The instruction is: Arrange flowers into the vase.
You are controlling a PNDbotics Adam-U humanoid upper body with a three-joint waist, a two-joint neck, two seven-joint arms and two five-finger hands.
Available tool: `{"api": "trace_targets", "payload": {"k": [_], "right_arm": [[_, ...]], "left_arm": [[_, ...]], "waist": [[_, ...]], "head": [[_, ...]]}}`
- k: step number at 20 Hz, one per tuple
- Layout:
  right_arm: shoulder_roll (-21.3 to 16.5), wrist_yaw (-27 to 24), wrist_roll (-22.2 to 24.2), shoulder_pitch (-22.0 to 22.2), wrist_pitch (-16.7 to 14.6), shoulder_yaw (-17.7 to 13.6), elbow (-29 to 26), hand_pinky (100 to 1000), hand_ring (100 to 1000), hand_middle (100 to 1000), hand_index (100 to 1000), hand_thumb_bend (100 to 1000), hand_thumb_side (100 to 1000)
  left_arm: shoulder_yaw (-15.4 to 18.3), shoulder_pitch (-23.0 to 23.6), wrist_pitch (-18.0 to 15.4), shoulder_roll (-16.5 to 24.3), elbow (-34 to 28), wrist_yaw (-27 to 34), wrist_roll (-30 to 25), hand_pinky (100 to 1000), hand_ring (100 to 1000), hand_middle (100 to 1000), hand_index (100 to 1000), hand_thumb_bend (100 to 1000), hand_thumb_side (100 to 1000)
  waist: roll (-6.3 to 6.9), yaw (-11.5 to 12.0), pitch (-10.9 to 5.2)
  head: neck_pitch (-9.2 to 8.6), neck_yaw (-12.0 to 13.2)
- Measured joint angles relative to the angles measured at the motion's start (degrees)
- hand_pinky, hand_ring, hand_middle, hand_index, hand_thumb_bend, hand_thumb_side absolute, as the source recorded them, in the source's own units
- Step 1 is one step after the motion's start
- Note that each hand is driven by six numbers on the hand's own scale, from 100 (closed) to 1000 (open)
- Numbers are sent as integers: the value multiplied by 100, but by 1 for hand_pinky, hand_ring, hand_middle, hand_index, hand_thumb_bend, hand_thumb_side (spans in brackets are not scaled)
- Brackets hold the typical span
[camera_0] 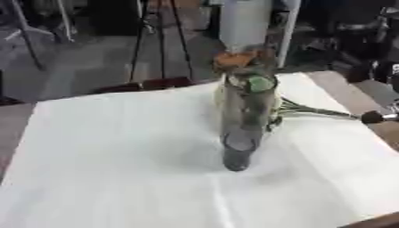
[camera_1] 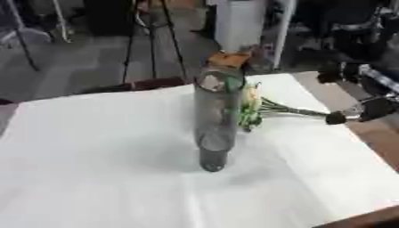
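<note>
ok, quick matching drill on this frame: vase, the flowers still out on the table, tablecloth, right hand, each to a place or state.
Things:
1. vase
2. loose flowers
3. tablecloth
4. right hand

Places/states:
A. white, spread over the table
B. at the view's right edge, by the stem ends
C. upright mid-table, tall, dark glass
D. lying on the cloth just right of the vase, stems pointing right

Pairs: 1-C, 2-D, 3-A, 4-B
</note>
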Motion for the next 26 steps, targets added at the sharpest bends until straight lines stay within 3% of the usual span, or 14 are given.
{"api": "trace_targets", "payload": {"k": [9, 15, 26], "right_arm": [[-10, 126, -1, -110, -1, 24, 19, 824, 751, 695, 821, 1000, 390], [-55, 301, -27, -474, -27, 91, 148, 822, 750, 693, 817, 985, 363], [-50, 1148, -113, -1538, -113, 215, 1414, 820, 752, 696, 816, 963, 343]], "left_arm": [[-1, 40, -18, -73, 0, 50, 52, 697, 669, 660, 833, 507, 965], [-1, 44, -35, -153, 0, 84, 104, 697, 669, 658, 832, 507, 965], [-37, 76, -32, -215, 1, 147, 96, 698, 669, 659, 833, 507, 966]], "waist": [[133, 76, 171], [189, 349, 338], [245, 765, 375]], "head": [[125, 44], [156, 42], [170, -45]]}}
